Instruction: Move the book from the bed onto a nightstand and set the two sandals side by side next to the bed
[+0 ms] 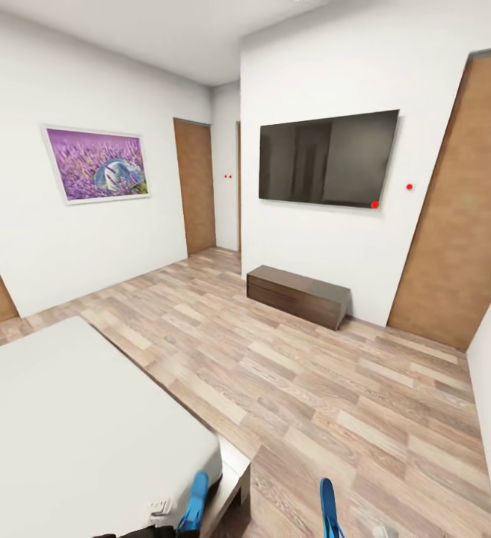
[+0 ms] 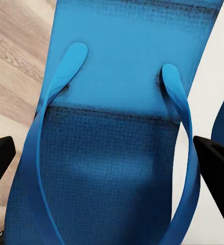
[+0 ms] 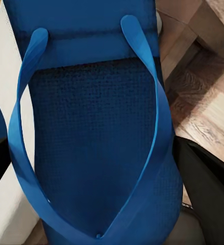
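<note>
Where black fingers (image 2: pixel 215 178) flank it, a sandal (image 2: pixel 112 127) lies between.

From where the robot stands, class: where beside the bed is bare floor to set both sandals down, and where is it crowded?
Bare wood floor runs between the bed and the low TV cabinet. It is tightest at the bed's foot corner, where each claw carries a blue sandal.

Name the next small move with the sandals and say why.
Probably lower both toward the floor beside the bed. Each hand seems to hold a sandal, left and right, raised at the bed's corner, and neither lies on the floor yet.
</note>
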`<state>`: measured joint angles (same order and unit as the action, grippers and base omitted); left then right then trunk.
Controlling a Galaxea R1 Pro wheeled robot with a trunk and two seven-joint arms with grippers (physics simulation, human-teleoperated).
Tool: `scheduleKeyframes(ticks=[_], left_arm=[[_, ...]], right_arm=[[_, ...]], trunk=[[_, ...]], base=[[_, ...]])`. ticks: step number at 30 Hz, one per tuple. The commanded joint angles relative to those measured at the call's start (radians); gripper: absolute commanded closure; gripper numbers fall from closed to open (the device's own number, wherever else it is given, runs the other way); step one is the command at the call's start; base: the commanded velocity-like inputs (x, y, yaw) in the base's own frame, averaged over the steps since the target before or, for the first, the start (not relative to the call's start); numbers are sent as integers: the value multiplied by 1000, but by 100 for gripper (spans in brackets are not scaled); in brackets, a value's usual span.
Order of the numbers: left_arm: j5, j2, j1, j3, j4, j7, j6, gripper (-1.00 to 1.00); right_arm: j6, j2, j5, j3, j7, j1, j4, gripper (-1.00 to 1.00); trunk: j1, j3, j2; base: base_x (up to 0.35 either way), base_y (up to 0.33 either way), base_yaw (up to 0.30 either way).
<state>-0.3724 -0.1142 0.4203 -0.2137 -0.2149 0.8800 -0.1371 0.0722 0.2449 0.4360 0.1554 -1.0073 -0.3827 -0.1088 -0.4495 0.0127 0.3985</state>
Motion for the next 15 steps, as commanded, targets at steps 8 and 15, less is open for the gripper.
scheduleKeyframes(ticks=[8, 15], left_arm=[[-11, -1, 0, -6, -1, 2, -10, 100], [-11, -1, 0, -6, -1, 2, -10, 100]], right_arm=[[8, 0, 10, 7, -3, -1, 0, 100], [8, 0, 10, 7, -4, -1, 0, 100]], trunk=[[-1, 1, 2], [-1, 1, 2]], base=[[0, 0, -300], [0, 0, -300]])
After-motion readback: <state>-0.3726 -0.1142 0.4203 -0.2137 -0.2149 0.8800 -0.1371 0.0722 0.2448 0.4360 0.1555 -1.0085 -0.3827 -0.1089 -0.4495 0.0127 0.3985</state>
